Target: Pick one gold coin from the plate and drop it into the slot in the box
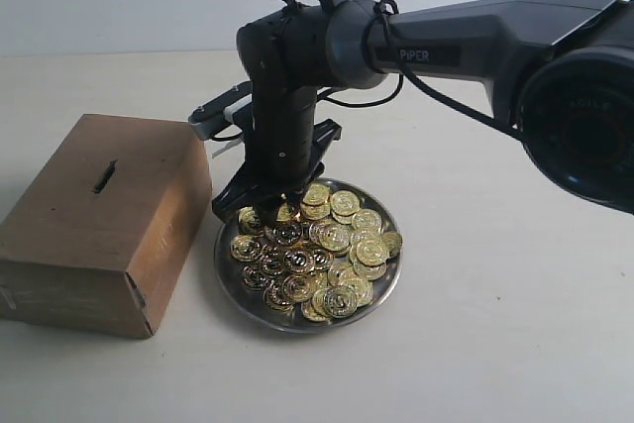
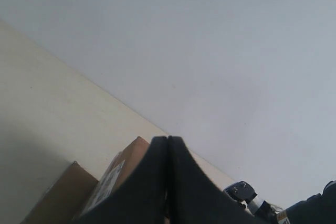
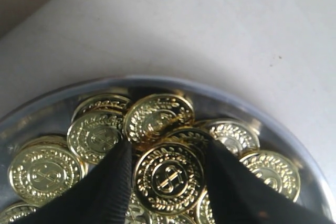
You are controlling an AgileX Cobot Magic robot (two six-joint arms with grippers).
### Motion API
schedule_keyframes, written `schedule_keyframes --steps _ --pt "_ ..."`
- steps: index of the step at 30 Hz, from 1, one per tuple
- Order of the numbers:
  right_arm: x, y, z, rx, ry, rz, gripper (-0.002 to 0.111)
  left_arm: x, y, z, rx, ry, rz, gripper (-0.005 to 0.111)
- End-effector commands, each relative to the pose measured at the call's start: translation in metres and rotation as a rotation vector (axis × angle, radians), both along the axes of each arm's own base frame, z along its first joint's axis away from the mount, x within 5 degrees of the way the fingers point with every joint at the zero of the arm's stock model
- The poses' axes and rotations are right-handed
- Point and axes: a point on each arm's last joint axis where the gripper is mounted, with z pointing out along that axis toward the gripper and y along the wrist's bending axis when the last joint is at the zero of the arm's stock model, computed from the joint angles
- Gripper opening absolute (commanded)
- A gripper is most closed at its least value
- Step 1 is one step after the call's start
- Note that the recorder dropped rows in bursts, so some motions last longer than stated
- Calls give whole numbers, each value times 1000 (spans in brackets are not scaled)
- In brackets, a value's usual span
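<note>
Between the spread fingers of the right hand lies one gold coin, flat in the plate; whether they pinch it I cannot tell. Thin, stiff, light and probably slippery, it wants gripping by opposite rims. It gleams, embossed with a wreath. The box stands just beside the plate

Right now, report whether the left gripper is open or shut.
Shut: the left gripper shows its two fingers pressed together, no gap.

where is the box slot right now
In the exterior view, the slot is on the top face of the box, at the left, well left of the plate.
</note>
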Motion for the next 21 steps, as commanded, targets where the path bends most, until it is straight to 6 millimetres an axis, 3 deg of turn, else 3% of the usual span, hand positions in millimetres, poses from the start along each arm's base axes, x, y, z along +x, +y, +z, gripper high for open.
schedule_keyframes --steps 1,14,21 --pt "-1 0 -4 -8 10 -6 37 -1 0 1 0 -13 -5 0" --pt "-3 -2 21 1 -10 46 35 -1 0 3 5 -36 -5 0" --pt "-12 -11 50 -45 23 175 35 -1 -3 8 59 -94 -53 0"
